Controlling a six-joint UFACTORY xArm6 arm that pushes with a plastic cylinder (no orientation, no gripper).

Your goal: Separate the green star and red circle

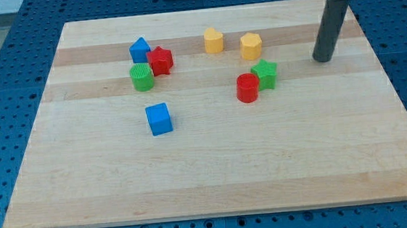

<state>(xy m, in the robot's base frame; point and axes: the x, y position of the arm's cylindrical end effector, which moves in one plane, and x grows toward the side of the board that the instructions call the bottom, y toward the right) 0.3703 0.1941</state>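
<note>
The green star (265, 73) and the red circle (247, 88) sit touching each other right of the board's middle, the star up and to the right of the circle. My tip (322, 59) rests on the board to the right of the star, a little higher in the view, with a clear gap between them.
Two yellow blocks (214, 40) (251, 46) lie above the pair. At the upper left a blue block (139, 49), a red star (160, 60) and a green circle (142, 77) cluster together. A blue cube (159, 119) sits alone below them. The wooden board (209, 179) lies on a blue pegboard.
</note>
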